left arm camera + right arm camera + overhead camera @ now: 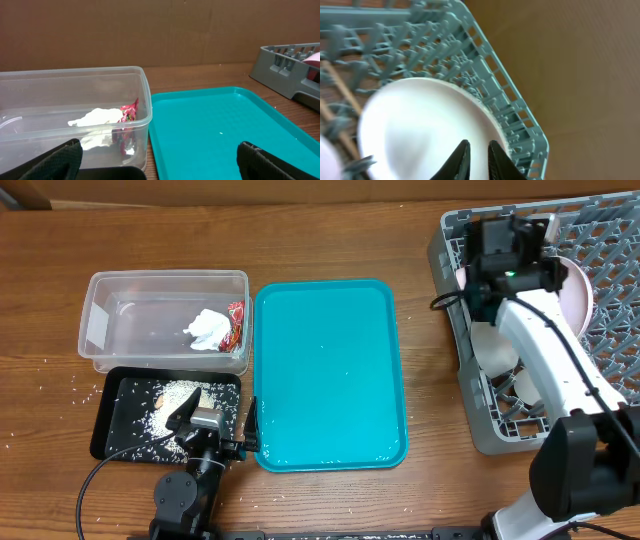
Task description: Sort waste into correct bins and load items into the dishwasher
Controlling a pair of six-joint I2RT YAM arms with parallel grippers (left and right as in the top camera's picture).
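Basically the loading step, near the tail end by my read. Your right fingers (457, 162) hang over the dish rack (610, 240), nearly pressed together with a sliver of gap and nothing visibly pinched. The large plate (420, 130) stands among the pegs just behind the tips; whether the tips touch it, you can't tell. More white dishes (495, 348) sit lower in the rack, too unclear to name.

Your left fingers (65, 162) are spread wide and empty, low at the black tray (110, 430), facing the clear tub (100, 290) and the teal tray (330, 380). The napkin (208, 330) and foil wrapper (236, 325) lie inside the tub. Crumbs (178, 395) are heaped on the black tray, with strays on the table (40, 250) just beside it.

Next move, as I judge it: raise the right arm straight up off the pegs without clipping the plate rim. Nothing shows on the teal tray, so the stray crumbs look like the only job not yet done.
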